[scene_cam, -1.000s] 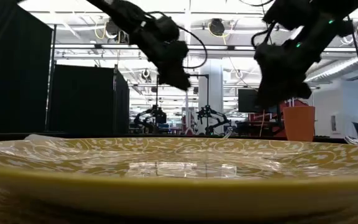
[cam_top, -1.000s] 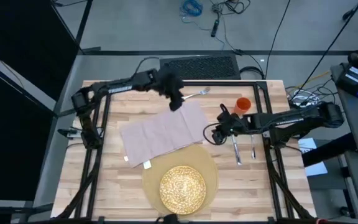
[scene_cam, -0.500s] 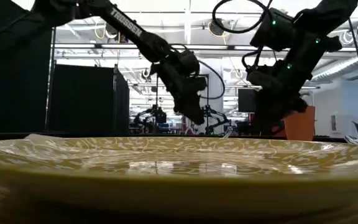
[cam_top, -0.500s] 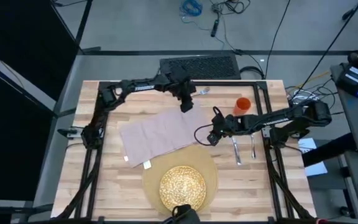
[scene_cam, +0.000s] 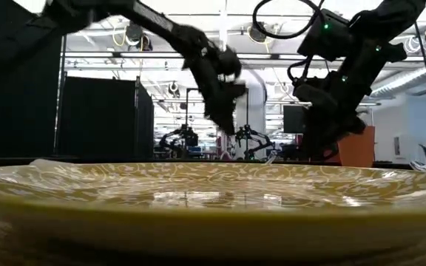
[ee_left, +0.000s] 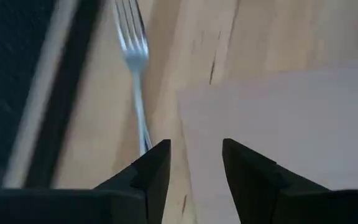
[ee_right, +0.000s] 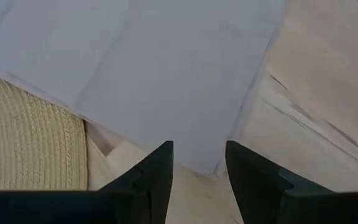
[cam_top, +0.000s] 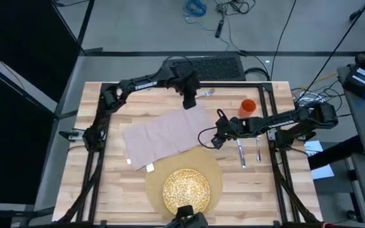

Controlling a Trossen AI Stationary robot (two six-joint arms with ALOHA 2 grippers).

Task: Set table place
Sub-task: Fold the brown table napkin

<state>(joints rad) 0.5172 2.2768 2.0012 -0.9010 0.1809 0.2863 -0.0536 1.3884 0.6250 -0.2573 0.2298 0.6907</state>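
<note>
Left gripper (cam_top: 191, 100): above the napkin's far corner, beside the fork; fingers (ee_left: 151, 171) parted, nothing between them.
Right gripper (cam_top: 215, 140): low over the napkin's near right corner, at the placemat's edge; fingers (ee_right: 156, 171) apart, gripping nothing.
Napkin (cam_top: 168, 133): beige cloth, spread flat and slightly askew mid-table, near edge overlapping the placemat.
Fork (cam_top: 203, 94): silver, flat on the wood at the far edge, just past the napkin's corner; tines seen clearly in the left wrist view (ee_left: 131, 37).
Placemat (cam_top: 215, 170): round, tan, woven, at the near middle of the table.
Plate (cam_top: 186, 190): yellow, speckled, centred on the placemat; fills the low view's foreground (scene_cam: 213, 199).
Cup (cam_top: 248, 107): small, orange, upright, far right, beyond the right arm.
Knife (cam_top: 241, 152) and spoon (cam_top: 258, 149): side by side on the wood, right of the placemat, under the right arm.
Table (cam_top: 113, 183): pale plank top, ringed by a black frame.
</note>
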